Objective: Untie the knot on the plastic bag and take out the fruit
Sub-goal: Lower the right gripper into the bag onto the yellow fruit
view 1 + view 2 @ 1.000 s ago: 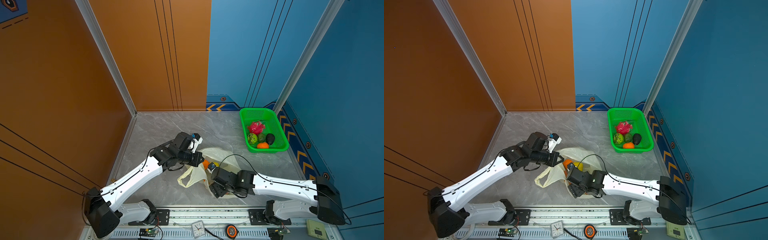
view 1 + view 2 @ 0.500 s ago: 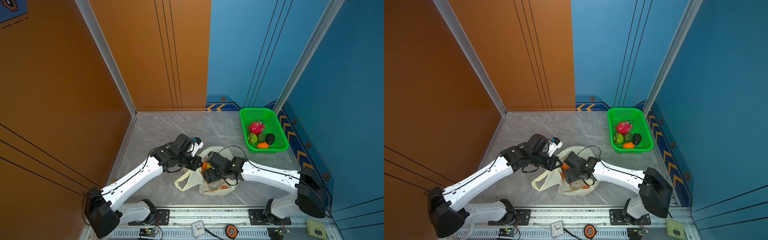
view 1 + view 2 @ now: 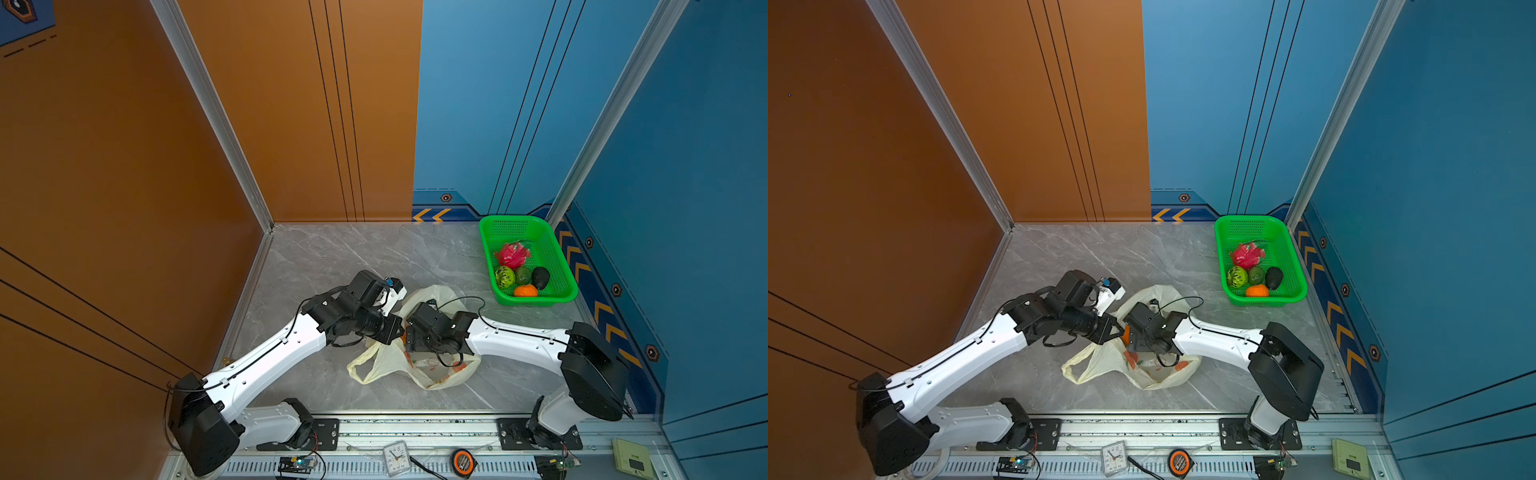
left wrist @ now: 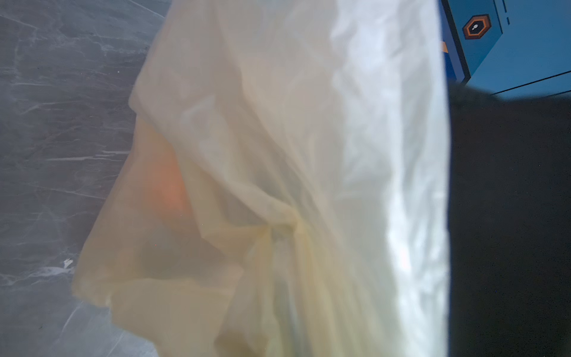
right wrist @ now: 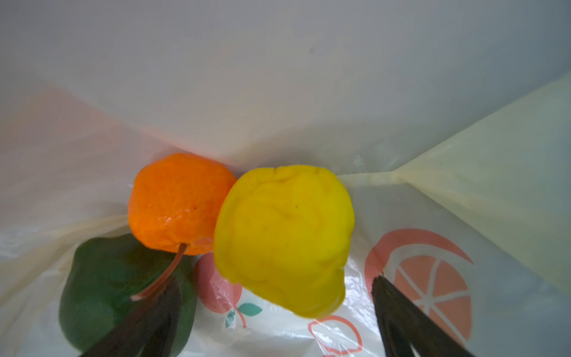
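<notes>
The pale cream plastic bag [image 3: 419,374] [image 3: 1154,372] lies mid-table with its mouth open and one handle loop [image 3: 361,370] slack on the table. My left gripper [image 3: 397,332] is shut on the bag's edge; in the left wrist view the bag [image 4: 278,185] hides its jaws. My right gripper [image 5: 275,282] is open inside the bag, with its dark fingers [image 5: 398,312] on either side of a yellow fruit [image 5: 284,241]. An orange [image 5: 179,204] and a green fruit [image 5: 105,287] lie beside it. The knot is out of view.
A green basket [image 3: 486,249] at the back right holds a dragon fruit [image 3: 512,254], green fruits, an avocado [image 3: 540,277] and an orange [image 3: 525,291]. A clock [image 3: 397,457] and a tape measure [image 3: 460,461] lie on the front rail. Walls stand close on three sides.
My right arm has moved from the near side of the bag back and left into its mouth, and its jaws have spread wider. The bag has shifted; the left gripper stays shut on it.
</notes>
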Controlling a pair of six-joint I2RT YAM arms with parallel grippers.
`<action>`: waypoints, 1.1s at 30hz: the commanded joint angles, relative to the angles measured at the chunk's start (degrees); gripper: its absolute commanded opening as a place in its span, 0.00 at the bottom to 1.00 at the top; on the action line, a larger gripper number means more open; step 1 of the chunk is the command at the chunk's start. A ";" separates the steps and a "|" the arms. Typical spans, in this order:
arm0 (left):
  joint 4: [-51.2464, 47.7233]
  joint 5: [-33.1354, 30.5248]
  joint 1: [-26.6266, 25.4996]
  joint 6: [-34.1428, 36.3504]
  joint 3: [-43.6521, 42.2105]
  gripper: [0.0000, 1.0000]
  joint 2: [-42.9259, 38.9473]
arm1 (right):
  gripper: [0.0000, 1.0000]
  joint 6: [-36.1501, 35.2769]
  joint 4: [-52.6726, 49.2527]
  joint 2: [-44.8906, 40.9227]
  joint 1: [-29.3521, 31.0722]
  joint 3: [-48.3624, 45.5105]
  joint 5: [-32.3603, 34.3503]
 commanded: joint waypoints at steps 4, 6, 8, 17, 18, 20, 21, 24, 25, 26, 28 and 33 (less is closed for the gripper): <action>-2.09 1.68 -0.14 2.28 -0.82 0.05 -0.69 | 0.94 4.70 0.91 4.06 -0.66 3.29 2.32; -2.07 1.82 -0.17 2.51 -1.11 0.05 -0.72 | 0.94 5.24 1.37 5.76 -0.62 3.65 2.74; -2.35 1.84 -0.13 2.76 -1.11 0.05 -0.53 | 0.94 5.59 1.54 7.27 -0.53 4.25 3.56; -2.75 1.16 -0.10 2.94 -1.63 0.05 -0.97 | 0.63 4.58 1.71 6.53 -0.02 3.66 6.00; -2.75 0.96 -0.16 2.94 -1.79 0.05 -1.02 | 0.60 4.56 1.71 5.95 0.07 3.42 6.12; -2.75 0.61 -0.17 2.94 -1.99 0.05 -1.07 | 0.55 4.54 1.79 4.66 0.04 2.51 6.08; -2.75 0.52 -0.18 2.94 -1.99 0.05 -1.05 | 0.54 4.50 1.80 4.11 0.08 2.35 6.07; -2.75 0.11 -0.27 3.02 -1.99 0.05 -1.14 | 0.50 3.84 2.37 2.19 0.17 1.75 5.59; -2.76 -0.06 -0.25 3.09 -1.99 0.05 -1.20 | 0.49 3.43 2.77 1.52 0.17 1.56 5.14; -2.75 -0.19 -0.26 3.11 -1.99 0.05 -1.28 | 0.49 2.94 3.34 1.04 0.17 1.30 4.47; -2.79 -0.74 -0.23 3.20 -1.99 0.05 -1.31 | 0.48 2.22 3.85 -0.04 0.32 1.01 3.44; -2.74 -1.58 -0.44 3.20 -4.12 0.05 -1.61 | 0.47 1.86 5.49 -3.98 1.28 -1.10 2.87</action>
